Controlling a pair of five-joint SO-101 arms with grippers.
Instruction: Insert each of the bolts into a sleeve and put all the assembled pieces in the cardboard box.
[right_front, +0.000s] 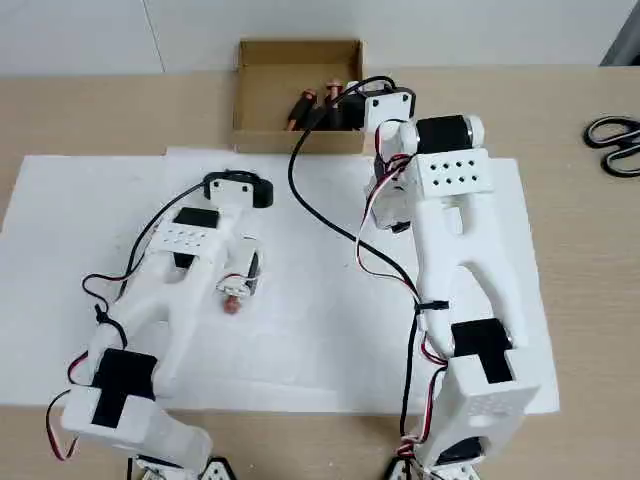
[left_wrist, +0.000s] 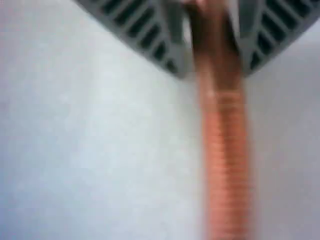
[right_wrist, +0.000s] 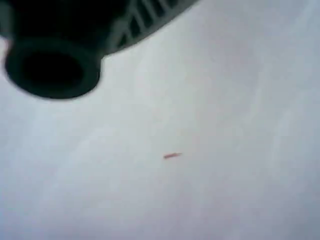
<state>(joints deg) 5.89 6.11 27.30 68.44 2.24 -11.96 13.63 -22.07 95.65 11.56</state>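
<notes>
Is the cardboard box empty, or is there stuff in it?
Not empty. A few copper-and-black assembled pieces lie inside the cardboard box, toward its right side.

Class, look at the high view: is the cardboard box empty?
No, several copper-and-black pieces already lie inside the cardboard box, towards its right half.

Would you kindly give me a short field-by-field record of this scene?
left gripper: shut on a copper bolt, over the white paper
right gripper: holds a black sleeve over the paper
cardboard box: beyond the paper's far edge, assembled pieces inside
scissors: lying off the paper, on the right arm's side
</notes>
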